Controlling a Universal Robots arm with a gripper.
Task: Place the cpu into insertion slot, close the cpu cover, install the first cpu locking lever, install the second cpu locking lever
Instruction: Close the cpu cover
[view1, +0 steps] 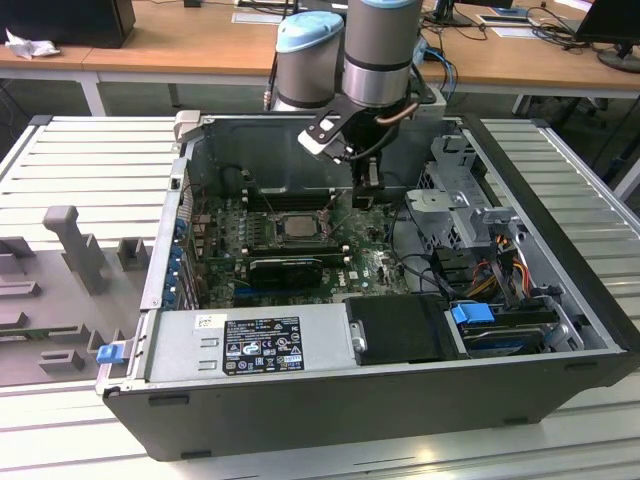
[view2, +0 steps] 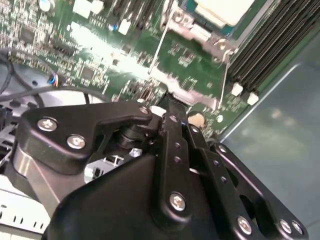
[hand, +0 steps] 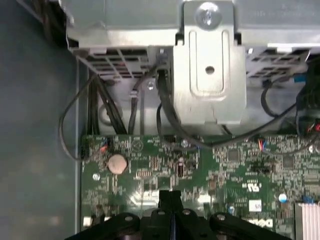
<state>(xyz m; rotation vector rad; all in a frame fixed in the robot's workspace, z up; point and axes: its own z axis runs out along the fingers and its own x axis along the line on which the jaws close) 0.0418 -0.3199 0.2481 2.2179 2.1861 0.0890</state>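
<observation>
The cpu (view1: 296, 226), a square chip with a silvery top, lies in the insertion slot (view1: 272, 228) of the green motherboard inside the open computer case. In the second wrist view the cpu (view2: 220, 9) sits within a metal frame, the cpu cover (view2: 192, 29), and a thin wire lever (view2: 159, 45) runs beside it. My gripper (view1: 371, 182) hangs above the board, to the exterior view's right of the socket and apart from it. In both wrist views its black fingers (hand: 170, 196) (view2: 170, 100) are pressed together with nothing between them.
A long black ridged card (view1: 285, 268) lies in front of the socket. Black memory slots (view2: 260, 45) run beside it. A metal drive cage (view1: 455, 200) and cables (view1: 490, 260) crowd the exterior view's right. The power supply (view1: 250, 345) fills the near side of the case.
</observation>
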